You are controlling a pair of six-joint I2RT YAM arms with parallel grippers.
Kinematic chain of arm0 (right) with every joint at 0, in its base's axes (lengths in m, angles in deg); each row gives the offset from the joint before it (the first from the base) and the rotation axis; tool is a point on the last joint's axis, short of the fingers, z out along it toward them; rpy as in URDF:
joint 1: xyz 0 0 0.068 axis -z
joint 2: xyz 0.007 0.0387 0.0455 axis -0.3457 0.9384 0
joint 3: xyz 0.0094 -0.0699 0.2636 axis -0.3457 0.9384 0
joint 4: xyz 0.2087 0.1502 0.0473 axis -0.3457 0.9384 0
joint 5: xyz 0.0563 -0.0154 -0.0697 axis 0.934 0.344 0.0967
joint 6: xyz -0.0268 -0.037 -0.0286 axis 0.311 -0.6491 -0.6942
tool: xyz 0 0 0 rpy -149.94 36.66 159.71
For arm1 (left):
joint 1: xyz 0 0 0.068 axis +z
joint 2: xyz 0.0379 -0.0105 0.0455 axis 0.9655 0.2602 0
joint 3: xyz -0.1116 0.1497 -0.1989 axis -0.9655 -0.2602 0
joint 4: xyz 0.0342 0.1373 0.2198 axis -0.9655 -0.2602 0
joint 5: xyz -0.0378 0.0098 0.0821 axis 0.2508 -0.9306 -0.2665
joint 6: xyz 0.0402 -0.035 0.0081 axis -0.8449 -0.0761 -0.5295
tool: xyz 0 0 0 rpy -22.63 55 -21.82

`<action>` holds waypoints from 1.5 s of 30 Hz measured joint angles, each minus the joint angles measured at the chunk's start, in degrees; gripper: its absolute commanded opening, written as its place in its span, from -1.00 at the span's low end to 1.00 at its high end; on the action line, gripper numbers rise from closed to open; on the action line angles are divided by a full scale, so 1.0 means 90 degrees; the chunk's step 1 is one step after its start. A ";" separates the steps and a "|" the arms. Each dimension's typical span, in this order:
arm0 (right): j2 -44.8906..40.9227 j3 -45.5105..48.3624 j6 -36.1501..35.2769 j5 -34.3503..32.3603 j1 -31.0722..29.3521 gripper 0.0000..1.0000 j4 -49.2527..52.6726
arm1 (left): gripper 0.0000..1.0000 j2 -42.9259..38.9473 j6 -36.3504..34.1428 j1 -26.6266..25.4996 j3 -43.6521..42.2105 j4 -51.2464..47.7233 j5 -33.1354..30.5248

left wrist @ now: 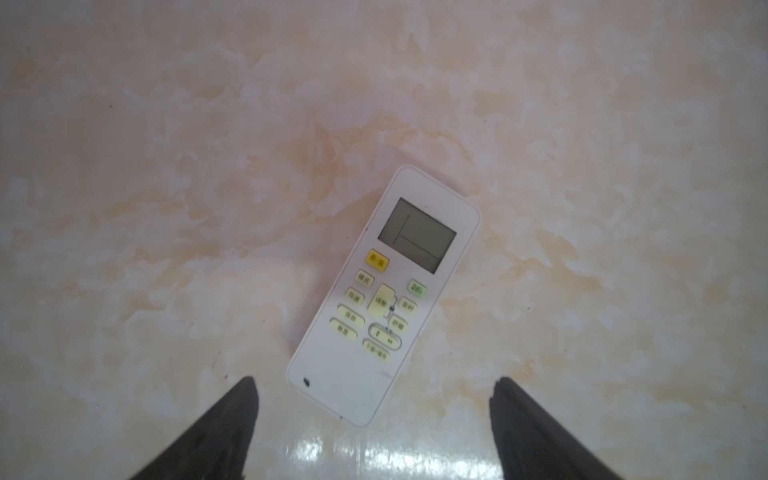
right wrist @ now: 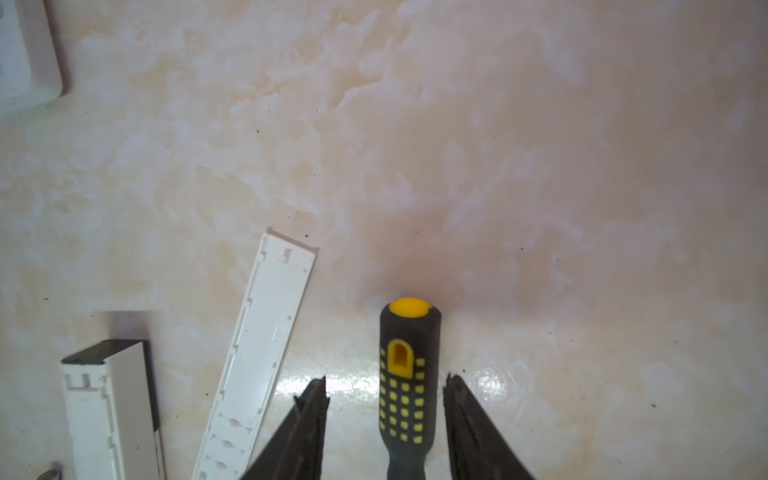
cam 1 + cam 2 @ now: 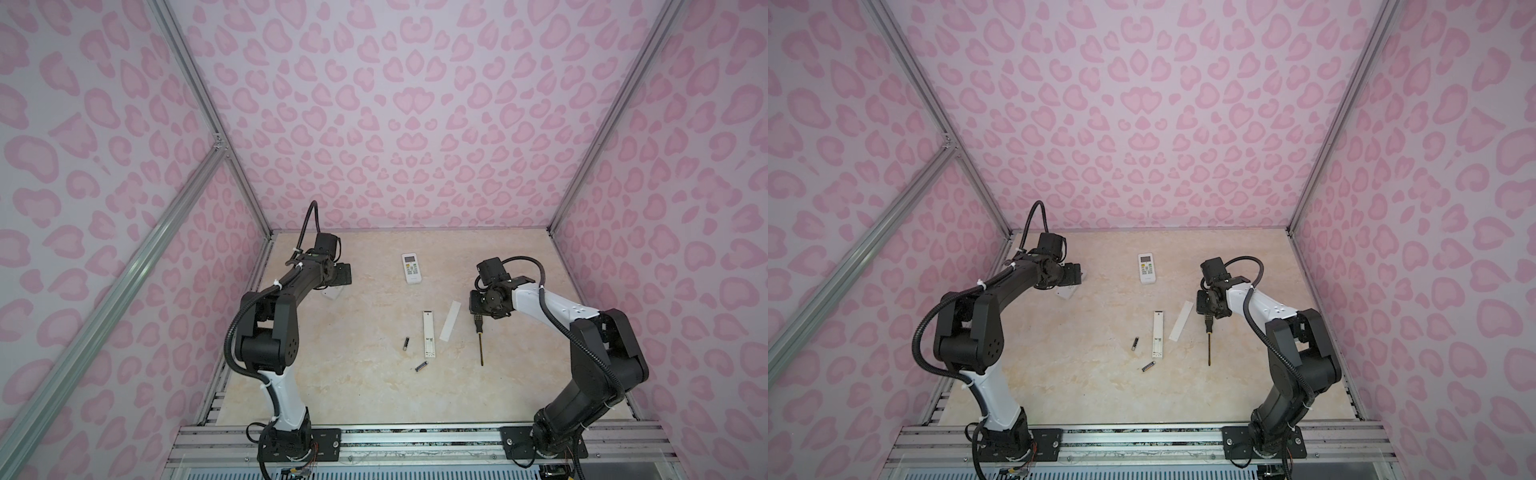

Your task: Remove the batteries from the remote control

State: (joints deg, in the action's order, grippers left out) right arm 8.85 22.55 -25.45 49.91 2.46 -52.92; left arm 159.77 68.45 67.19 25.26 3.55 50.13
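Top views first. The left gripper (image 3: 343, 276) hangs over a white remote (image 3: 332, 294), with only a corner poking out from under it. Well off toward the other arm, the right gripper (image 3: 478, 309) sits over the handle end of the screwdriver (image 3: 481, 338). Just beside that gripper, on its inner side, lie the cover (image 3: 451, 322) and then the slim remote (image 3: 429, 334) with its back open. Two batteries (image 3: 406, 343) lie loose on the table (image 3: 332, 374) a bit past the slim remote, well apart from both grippers. A back remote (image 3: 411, 268) lies between the two arms, further off.

Left wrist: the left gripper (image 1: 374, 380) is spread wide and holds nothing. The white remote (image 1: 384, 295) lies face up just ahead of the fingertips, roughly centred between them. Face up probably means the battery door is underneath, so it likely needs flipping. A flat shell on that glossy top could easily skate away, or get pinched by a corner and twist.

Right wrist: the right gripper (image 2: 386, 379) has its jaws partly open either side of the screwdriver handle, with a clear gap on both sides, so it isn't gripping. That round handle could roll if one finger lands first. The long shaft swinging round might knock the cover or send the batteries rolling.
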 measured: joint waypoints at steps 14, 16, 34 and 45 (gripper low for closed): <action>-0.0376 -0.0226 0.0053 0.0078 -0.0124 -0.09 -0.0109 | 0.70 0.1821 -0.0233 0.0185 0.1962 -0.1129 0.0389; -0.0464 -0.0226 0.0056 0.0095 -0.0141 -0.10 -0.0168 | 0.65 0.1916 -0.0141 0.0192 0.2038 -0.1200 0.0432; -0.1525 0.0551 0.0333 0.0444 -0.0250 -0.14 -0.0573 | -0.01 0.1622 0.0393 0.0206 0.1399 -0.1049 0.0631; -0.1812 0.0823 0.0714 0.0539 -0.1236 -0.17 -0.1018 | -0.09 0.0517 0.1032 0.0143 -0.0143 -0.0852 0.1375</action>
State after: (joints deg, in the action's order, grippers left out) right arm -7.45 29.96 -19.02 54.77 -8.66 -62.08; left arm 164.43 77.73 68.48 23.97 -4.12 62.50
